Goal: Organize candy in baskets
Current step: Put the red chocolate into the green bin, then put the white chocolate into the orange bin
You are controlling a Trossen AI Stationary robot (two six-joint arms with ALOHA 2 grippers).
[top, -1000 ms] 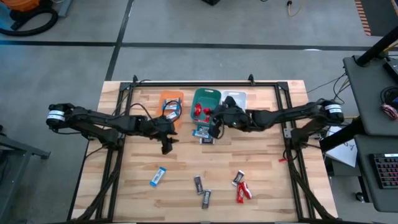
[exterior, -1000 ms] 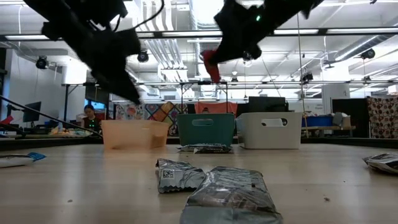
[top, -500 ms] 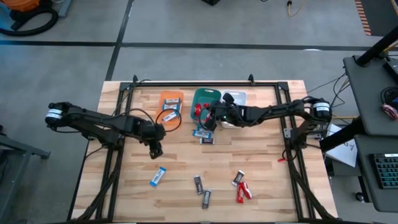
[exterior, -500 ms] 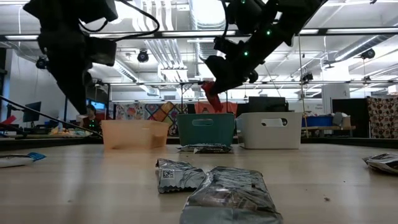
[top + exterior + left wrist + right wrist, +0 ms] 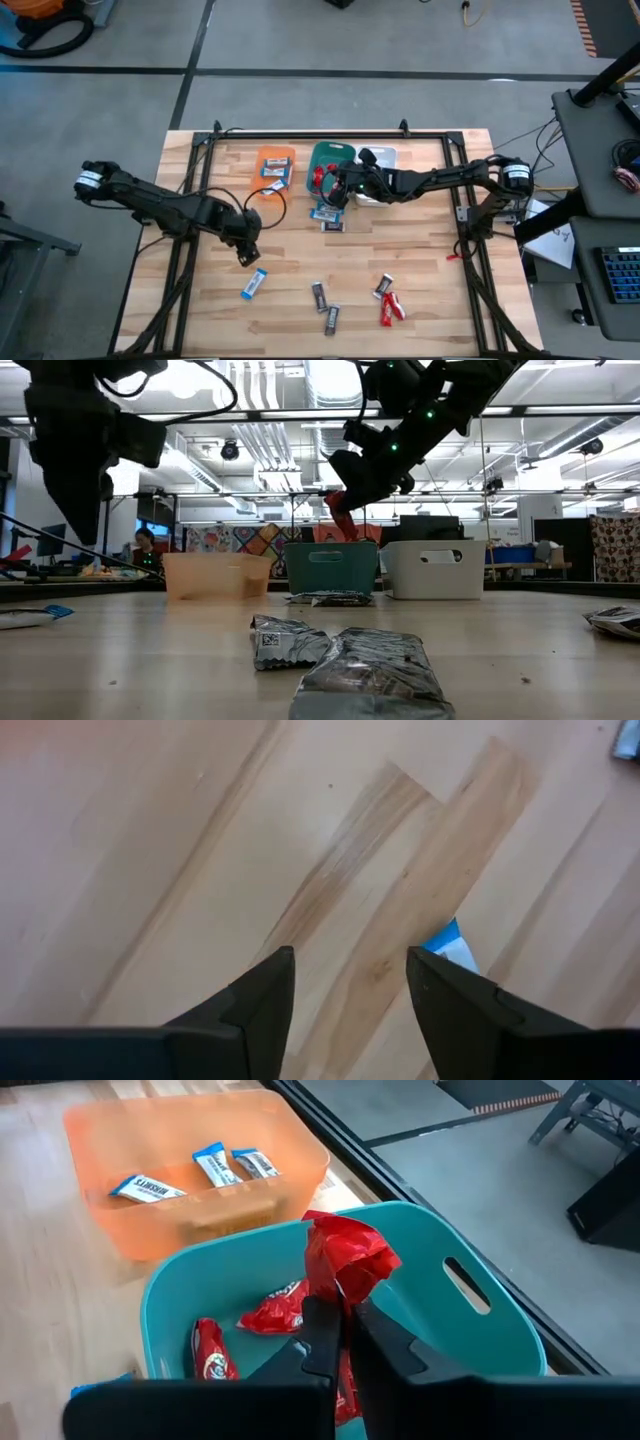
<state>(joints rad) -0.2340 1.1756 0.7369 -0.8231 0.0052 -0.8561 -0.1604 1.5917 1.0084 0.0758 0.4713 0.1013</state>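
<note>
Red candy [image 5: 345, 1265] pinched in the closed right claw [image 5: 338, 1315] over the teal basket [image 5: 500, 1340]; left claw [image 5: 345, 975] open, empty, above the surface [image 5: 200, 840] near a blue-and-white bar [image 5: 450, 945].

orange bin [image 5: 190, 1200]; teal bin [image 5: 440, 1330]; white bin [image 5: 437, 568]; red bar [image 5: 345, 1260]; blue-and-white bar [image 5: 254, 284]; light wood table [image 5: 420, 300].
</note>
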